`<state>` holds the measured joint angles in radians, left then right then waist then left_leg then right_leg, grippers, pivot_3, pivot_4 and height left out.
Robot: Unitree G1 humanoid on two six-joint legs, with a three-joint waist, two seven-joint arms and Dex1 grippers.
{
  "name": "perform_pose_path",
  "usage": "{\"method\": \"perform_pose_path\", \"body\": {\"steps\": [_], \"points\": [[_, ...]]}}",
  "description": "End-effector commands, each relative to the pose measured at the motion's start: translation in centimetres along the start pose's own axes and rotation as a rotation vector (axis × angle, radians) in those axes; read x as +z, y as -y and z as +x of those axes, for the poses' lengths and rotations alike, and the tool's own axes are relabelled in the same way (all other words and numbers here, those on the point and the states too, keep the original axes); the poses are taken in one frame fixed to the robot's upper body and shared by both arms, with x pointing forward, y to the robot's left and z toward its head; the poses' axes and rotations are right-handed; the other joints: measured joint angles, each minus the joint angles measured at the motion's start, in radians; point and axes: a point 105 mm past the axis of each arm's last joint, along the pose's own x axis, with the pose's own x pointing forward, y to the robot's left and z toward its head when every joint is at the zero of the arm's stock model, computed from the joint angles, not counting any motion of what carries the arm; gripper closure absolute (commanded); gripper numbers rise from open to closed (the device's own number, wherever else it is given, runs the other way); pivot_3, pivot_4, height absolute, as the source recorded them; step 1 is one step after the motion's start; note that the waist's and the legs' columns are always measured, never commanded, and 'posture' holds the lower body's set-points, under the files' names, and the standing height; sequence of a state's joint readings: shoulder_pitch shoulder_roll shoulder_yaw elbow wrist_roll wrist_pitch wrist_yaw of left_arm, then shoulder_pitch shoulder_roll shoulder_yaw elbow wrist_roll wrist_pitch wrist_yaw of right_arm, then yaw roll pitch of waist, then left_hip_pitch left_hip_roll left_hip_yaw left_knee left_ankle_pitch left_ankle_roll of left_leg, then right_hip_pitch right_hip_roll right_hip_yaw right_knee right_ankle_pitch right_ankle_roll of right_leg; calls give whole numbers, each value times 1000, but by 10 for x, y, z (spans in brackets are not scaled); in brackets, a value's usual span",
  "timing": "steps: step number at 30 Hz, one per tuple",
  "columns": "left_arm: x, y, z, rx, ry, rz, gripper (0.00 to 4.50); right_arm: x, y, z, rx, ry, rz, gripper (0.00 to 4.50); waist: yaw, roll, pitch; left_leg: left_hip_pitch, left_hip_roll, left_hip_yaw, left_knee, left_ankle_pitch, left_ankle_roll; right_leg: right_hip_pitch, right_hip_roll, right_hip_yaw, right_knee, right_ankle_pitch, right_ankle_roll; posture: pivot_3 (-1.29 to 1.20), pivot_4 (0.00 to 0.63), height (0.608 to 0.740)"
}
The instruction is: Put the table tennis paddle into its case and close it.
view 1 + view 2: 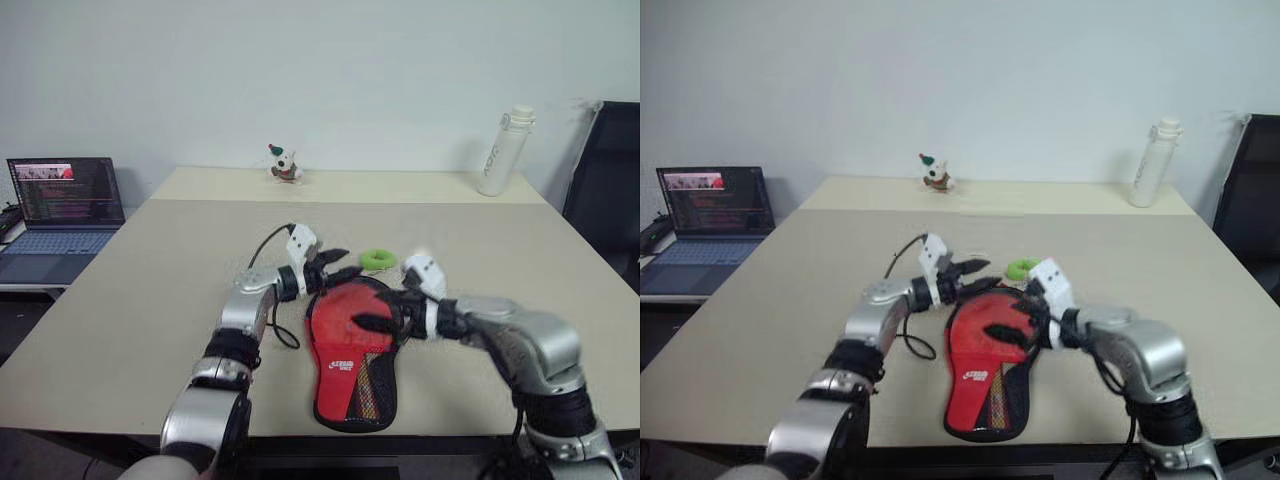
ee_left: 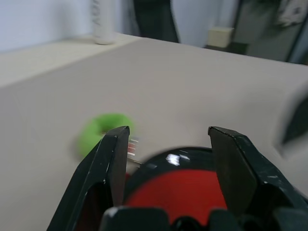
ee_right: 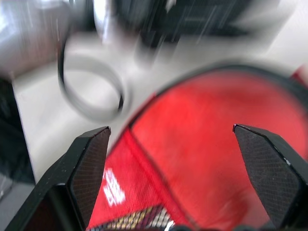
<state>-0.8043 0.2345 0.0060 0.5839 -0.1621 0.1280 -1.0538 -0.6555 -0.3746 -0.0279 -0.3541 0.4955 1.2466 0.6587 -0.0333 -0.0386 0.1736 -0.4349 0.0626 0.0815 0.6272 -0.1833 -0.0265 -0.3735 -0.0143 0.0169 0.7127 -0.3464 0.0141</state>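
1. The soft red paddle-shaped case [image 1: 350,365] with black mesh over its narrow end lies flat near the front edge of the beige table [image 1: 150,300], narrow end toward the robot. A white logo is printed on its red face, too small to read.
2. Whether the paddle is inside the case cannot be told.
3. The tall white bottle [image 1: 504,150] at the table's far right corner has grey lettering down its side, not legible.
4. The left gripper [image 1: 335,265] hovers at the case's round far end, fingers spread and holding nothing.
5. The right gripper [image 1: 380,312] is above the case's round red face, fingers wide apart and empty.
6. A small green ring [image 1: 378,259] lies just beyond the case.
7. An open laptop [image 1: 62,215] sits on a side surface to the left, screen text unreadable.
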Motion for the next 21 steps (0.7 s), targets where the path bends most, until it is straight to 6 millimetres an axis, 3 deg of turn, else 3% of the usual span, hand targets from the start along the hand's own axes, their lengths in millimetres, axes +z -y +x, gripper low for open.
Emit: {"method": "perform_pose_path", "body": {"steps": [1,4,8,14,21], "points": [[8,21,5,-71,-4,19,1678,24,14,-13,-22,67,0,0,1,0,0,0,0,0,0,0,1,0,0,0,0,0,0,0,150,740],[-17,30,5,-66,-95,5,1678,36,49,-13,-153,84,-10,0,1,0,0,1,-1,0,1,-2,4,1,0,1,0,0,0,0,150,740],[-36,33,1,-54,-170,1,1678,41,88,9,-301,104,6,0,-3,0,0,1,-1,1,0,-2,4,0,0,1,1,0,0,0,150,740],[-40,34,-3,-40,-181,-7,1678,37,122,49,-437,128,61,0,-10,1,1,1,0,2,-1,-1,2,-1,0,2,0,0,0,0,150,740],[-44,42,-9,-34,-196,-15,1678,32,143,74,-641,164,86,0,-9,2,1,0,0,2,-1,0,0,0,-1,2,-1,0,0,0,150,740]]}}
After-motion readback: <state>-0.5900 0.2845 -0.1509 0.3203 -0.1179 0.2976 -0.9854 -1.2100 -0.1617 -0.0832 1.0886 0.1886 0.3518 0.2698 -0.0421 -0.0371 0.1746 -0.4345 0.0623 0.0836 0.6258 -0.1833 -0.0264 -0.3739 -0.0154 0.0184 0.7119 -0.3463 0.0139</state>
